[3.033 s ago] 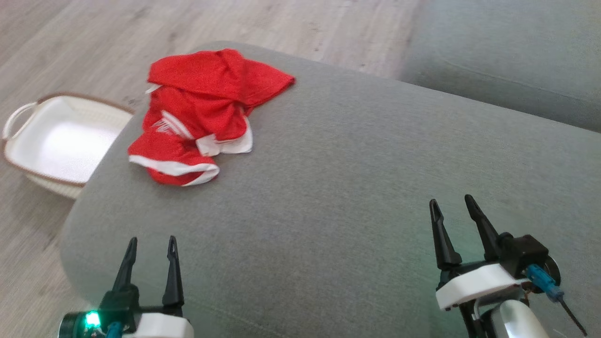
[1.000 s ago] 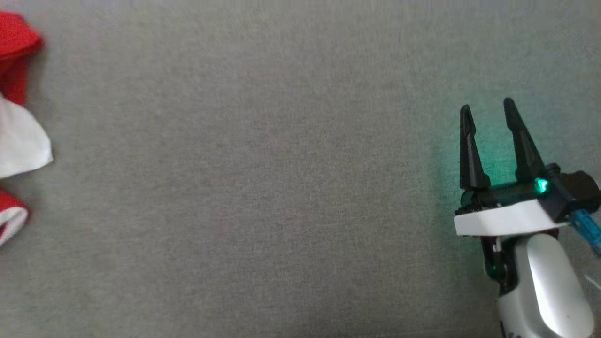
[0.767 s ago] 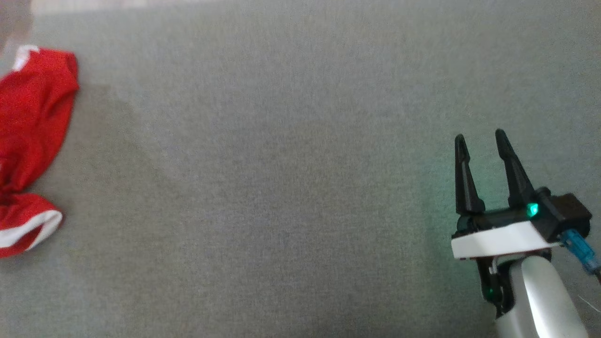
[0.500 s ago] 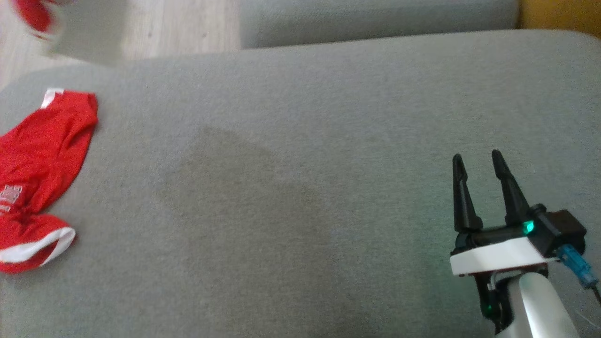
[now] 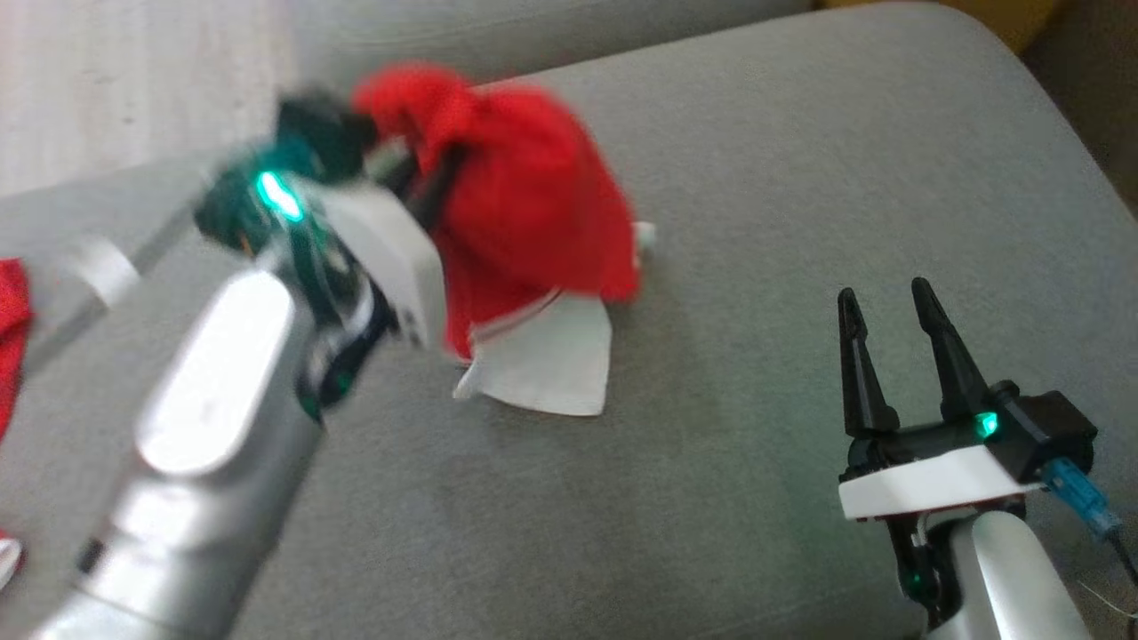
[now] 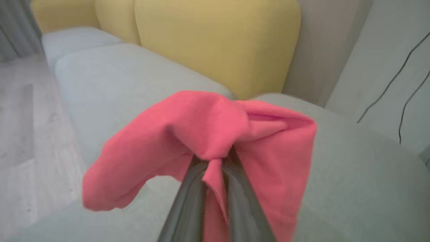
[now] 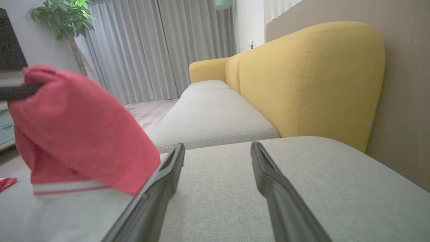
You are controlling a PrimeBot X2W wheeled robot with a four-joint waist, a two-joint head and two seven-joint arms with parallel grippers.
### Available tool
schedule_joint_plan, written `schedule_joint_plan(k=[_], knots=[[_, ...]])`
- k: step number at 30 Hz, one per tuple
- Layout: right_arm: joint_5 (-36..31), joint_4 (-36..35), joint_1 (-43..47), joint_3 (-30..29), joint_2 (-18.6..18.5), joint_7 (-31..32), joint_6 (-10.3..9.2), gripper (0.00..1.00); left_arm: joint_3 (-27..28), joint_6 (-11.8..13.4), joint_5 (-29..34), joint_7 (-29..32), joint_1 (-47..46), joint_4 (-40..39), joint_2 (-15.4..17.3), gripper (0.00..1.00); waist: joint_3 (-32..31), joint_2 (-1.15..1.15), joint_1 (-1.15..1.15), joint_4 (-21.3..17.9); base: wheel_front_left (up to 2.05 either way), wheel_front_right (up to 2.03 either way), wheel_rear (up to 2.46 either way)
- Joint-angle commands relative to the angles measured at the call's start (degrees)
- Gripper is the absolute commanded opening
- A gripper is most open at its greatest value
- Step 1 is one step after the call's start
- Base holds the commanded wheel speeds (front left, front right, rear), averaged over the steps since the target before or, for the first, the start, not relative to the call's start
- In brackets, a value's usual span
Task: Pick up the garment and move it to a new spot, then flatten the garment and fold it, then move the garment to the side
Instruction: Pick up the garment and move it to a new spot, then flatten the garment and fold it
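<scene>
Left gripper (image 6: pixel 215 163) clamped a bunched, soft red garment (image 5: pixel 524 204), white-hemmed, over the woven grey cushion (image 5: pixel 800 178); right gripper (image 5: pixel 882 290) stood with fingers apart.

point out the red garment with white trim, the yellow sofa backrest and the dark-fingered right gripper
red garment with white trim (image 5: pixel 524 196): head view, middle of the red cloth
yellow sofa backrest (image 7: pixel 309 80): right wrist view, its front face
right gripper (image 5: pixel 882 292): head view, midway between its fingertips
</scene>
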Motion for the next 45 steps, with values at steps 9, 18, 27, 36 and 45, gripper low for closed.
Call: schedule_joint_plan(k=[9,18,27,36,45], knots=[[0.3,-2.0,-1.7,0.6,-0.2,0.4,0.44,1.0,2.0,4.3,0.1,-13.5,6.9,10.1,-4.7,1.0,0.6,0.0,0.0,-1.5,0.0,0.0,0.0],[-0.8,-2.5,0.3,-0.1,-0.2,2.0,0.44,1.0,7.7,6.0,-1.0,-33.3,18.5,3.9,-3.7,1.0,-2.7,0.0,0.0,3.3,0.0,0.0,0.0],[-1.3,-2.1,2.9,-1.5,-0.2,4.3,0.44,1.0,14.4,12.0,3.2,-37.7,30.3,-4.2,1.3,1.0,-4.8,0.0,0.0,7.3,0.0,0.0,0.0],[0.0,0.4,4.8,-1.7,-0.2,5.8,0.44,1.0,18.9,13.8,5.5,-37.8,40.1,-8.4,2.4,1.0,-6.1,0.0,0.0,8.8,0.0,0.0,0.0],[-0.1,1.0,4.0,0.1,-0.2,6.3,0.44,1.0,18.2,14.1,5.5,-37.2,40.5,-9.9,2.5,1.0,-5.9,0.0,0.0,9.1,0.0,0.0,0.0]])
